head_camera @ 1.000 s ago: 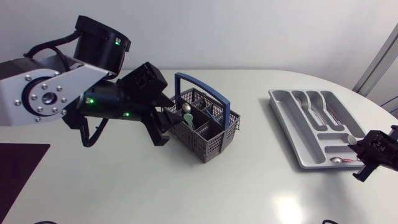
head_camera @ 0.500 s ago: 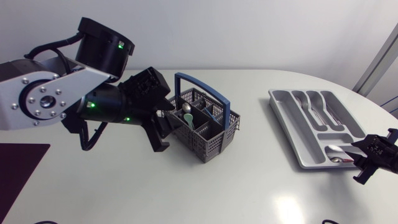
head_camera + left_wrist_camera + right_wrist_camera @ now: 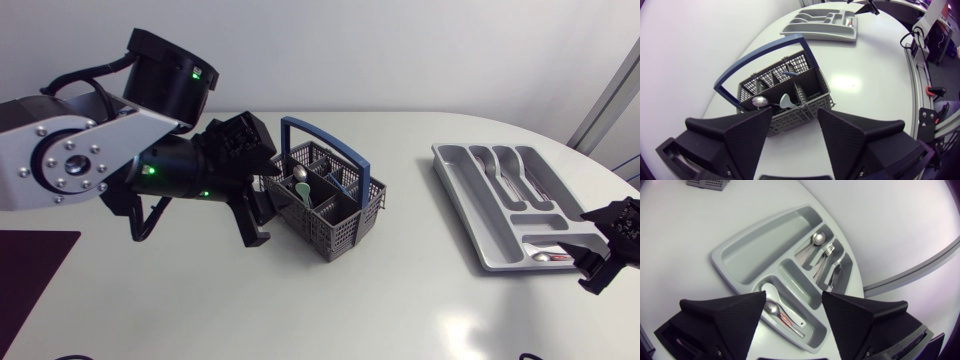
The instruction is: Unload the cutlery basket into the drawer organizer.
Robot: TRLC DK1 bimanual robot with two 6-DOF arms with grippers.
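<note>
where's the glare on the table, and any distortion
Head view: a bright reflection on the table near its front edge. Left wrist view: glare patch on the table beyond the cutlery basket. Right wrist view: fisheye slightly bows the drawer organizer.

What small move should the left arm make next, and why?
Probably ease the open left gripper forward and down until its fingers straddle the metal spoon: cutlery sits in the basket, and that spoon stands just ahead of the gripper.

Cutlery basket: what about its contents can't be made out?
Head view: walls of the grey mesh cutlery basket hide all but the tops of a metal spoon and pale blue utensil.
Left wrist view: far compartments too small to count items.
Head view: black left gripper overlaps its left corner.
</note>
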